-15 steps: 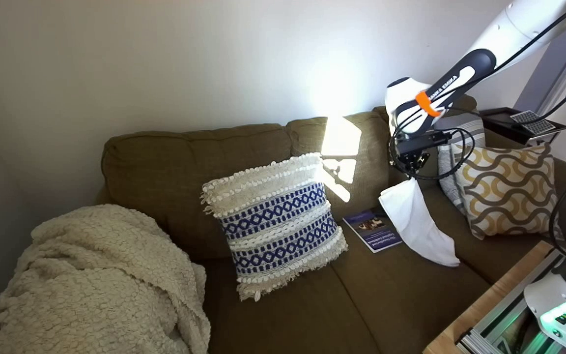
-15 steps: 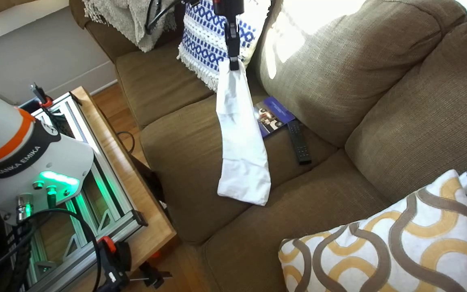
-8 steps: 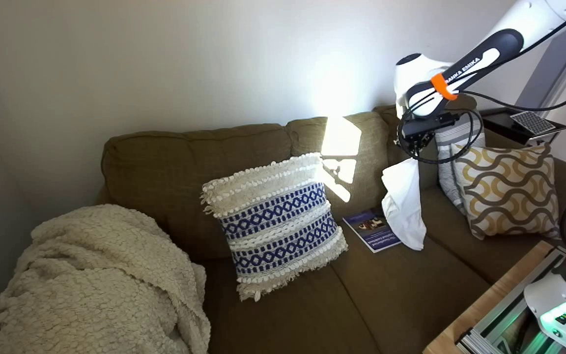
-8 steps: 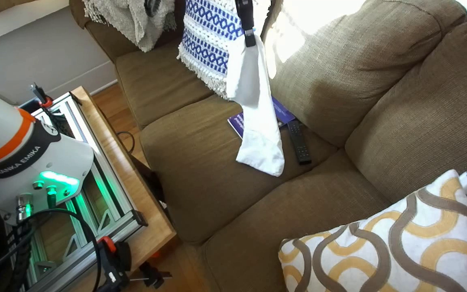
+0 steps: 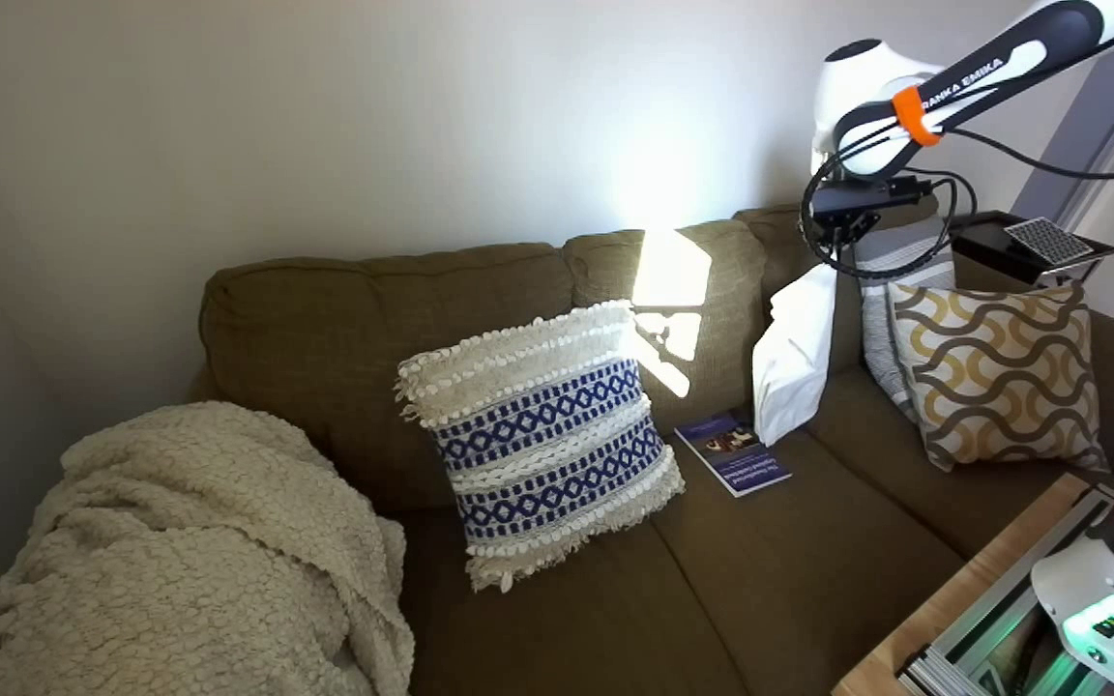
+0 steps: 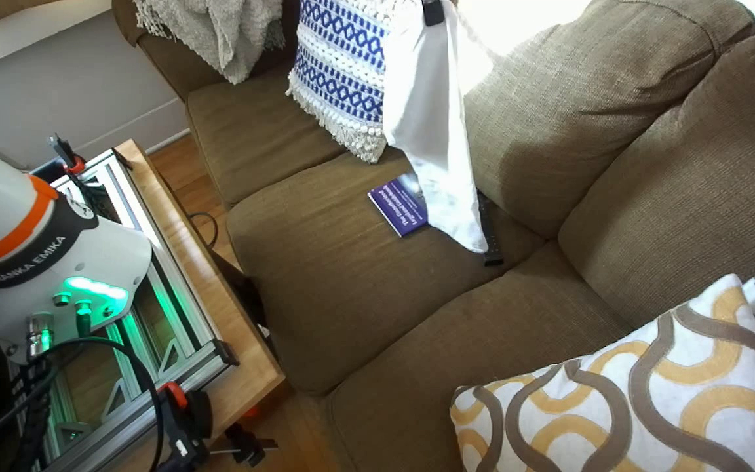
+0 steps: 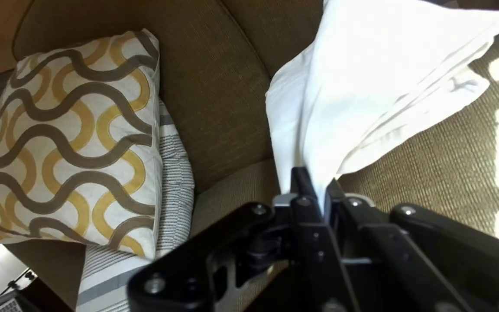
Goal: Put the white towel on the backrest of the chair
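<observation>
The white towel hangs long and folded from my gripper, in front of the olive-brown sofa's padded backrest. In an exterior view the towel hangs over the book and remote. I cannot tell whether its lower end touches the seat. Only the fingertips of my gripper show there, at the top edge. In the wrist view the jaws are shut on one end of the towel, and the rest fans out beyond them. The gripper is near the height of the backrest's top.
A blue-and-white fringed pillow leans on the backrest. A cream blanket covers one end. A book and a remote lie on the seat. A yellow-brown patterned pillow and a striped one stand at the other end.
My gripper has risen and moved toward the backrest with the towel in it. The towel's lower end has swung off the front of the seat toward the backrest, over the book and remote.
</observation>
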{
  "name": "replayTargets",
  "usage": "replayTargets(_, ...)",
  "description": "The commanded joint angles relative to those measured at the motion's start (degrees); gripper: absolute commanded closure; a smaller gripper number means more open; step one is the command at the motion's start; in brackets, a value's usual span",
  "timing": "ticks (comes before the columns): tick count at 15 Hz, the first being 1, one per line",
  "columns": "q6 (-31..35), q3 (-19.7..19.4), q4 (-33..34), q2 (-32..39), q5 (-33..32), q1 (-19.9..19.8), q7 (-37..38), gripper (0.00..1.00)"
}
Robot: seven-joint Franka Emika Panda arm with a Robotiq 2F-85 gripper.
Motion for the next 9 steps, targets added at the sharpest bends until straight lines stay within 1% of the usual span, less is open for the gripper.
replayTargets(1,-0.65,1.58,0.16,-4.0,0.15,-3.3,2.14,0.98)
replayTargets(2,-0.16,2.4,0.44,-1.83,-0.15,-3.33,0.93,0.93)
replayTargets(4,-0.15,2.53,0.76,-3.13,-0.09,-4.21,1.01,0.93)
replayTargets(8,-0.15,2.76,0.76,-3.38,-0.07,-4.37,1.23,0.93)
replayTargets(9,-0.15,2.81,0.76,-3.38,-0.07,-4.36,1.32,0.98)
